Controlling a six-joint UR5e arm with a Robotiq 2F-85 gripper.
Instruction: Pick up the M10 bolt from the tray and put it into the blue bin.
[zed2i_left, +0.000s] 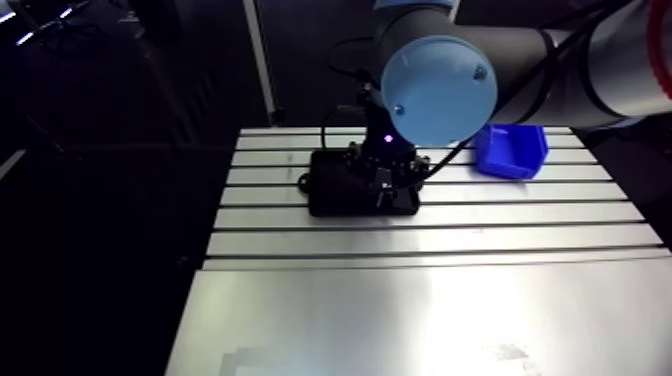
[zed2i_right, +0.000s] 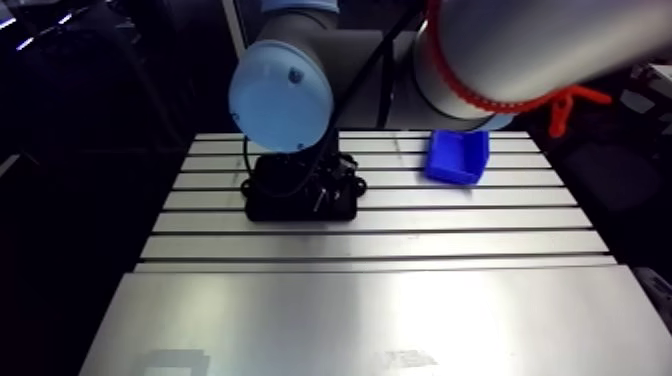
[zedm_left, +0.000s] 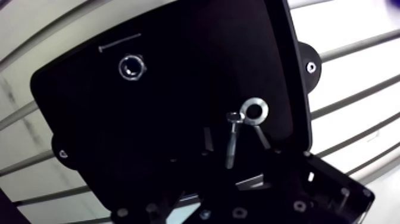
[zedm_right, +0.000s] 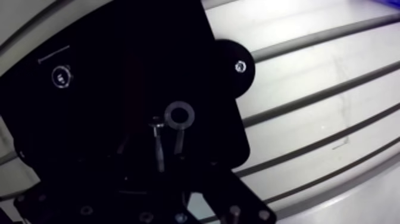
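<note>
You have the gripper (zedm_left: 233, 131) low over the black tray (zedm_left: 178, 101), its fingers spread apart and closed on nothing. The M10 bolt (zedm_left: 231, 149) lies flat on the tray floor between them, head just beside a washer (zedm_left: 255, 111). A nut (zedm_left: 131, 67) sits toward the tray's opposite corner. The blue bin (zed2i_left: 510, 150) stands near the table's (zed2i_left: 400, 240) far right corner, well apart from the tray.

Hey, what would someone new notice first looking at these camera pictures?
The arm's big light-blue joint cap fills the arm view's top, with the blue bin at the far right of the table. Under the gripper sits a black tray, where a shiny bolt lies beside a washer, a nut farther off.
</note>
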